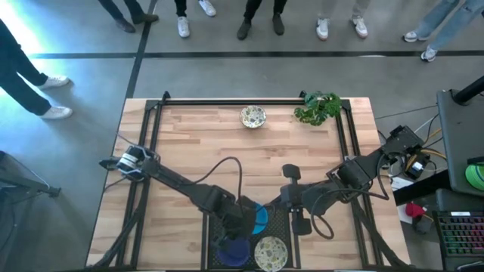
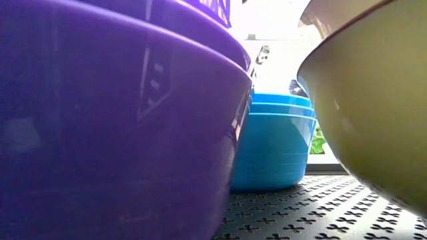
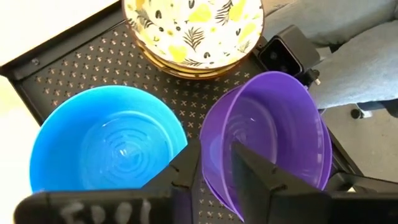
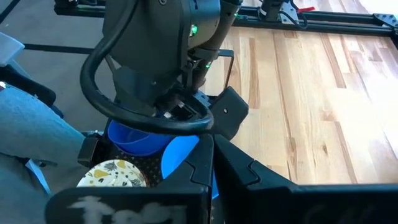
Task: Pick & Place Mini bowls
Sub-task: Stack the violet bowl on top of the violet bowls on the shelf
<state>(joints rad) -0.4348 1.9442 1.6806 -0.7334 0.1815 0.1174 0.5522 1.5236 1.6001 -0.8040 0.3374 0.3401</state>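
Note:
A black mesh tray (image 1: 286, 229) at the table's near edge holds mini bowls: a blue stack (image 3: 109, 146), a purple one (image 3: 280, 124) and a cream leaf-patterned stack (image 3: 193, 28). They stand on their bases on the mesh (image 2: 313, 207). One more cream bowl (image 1: 253, 116) sits alone near the far edge. My left gripper (image 3: 216, 171) hangs over the tray, nearly shut, one finger outside and one inside the purple bowl's rim (image 3: 211, 134). My right gripper (image 4: 211, 165) waits shut just right of the tray, above the table.
A leafy green plant (image 1: 318, 108) stands at the far right corner. Bare wood (image 1: 197, 143) lies between the tray and the far bowl. Several people's feet (image 1: 261, 23) line the floor beyond the far edge. The two arms are close together over the tray.

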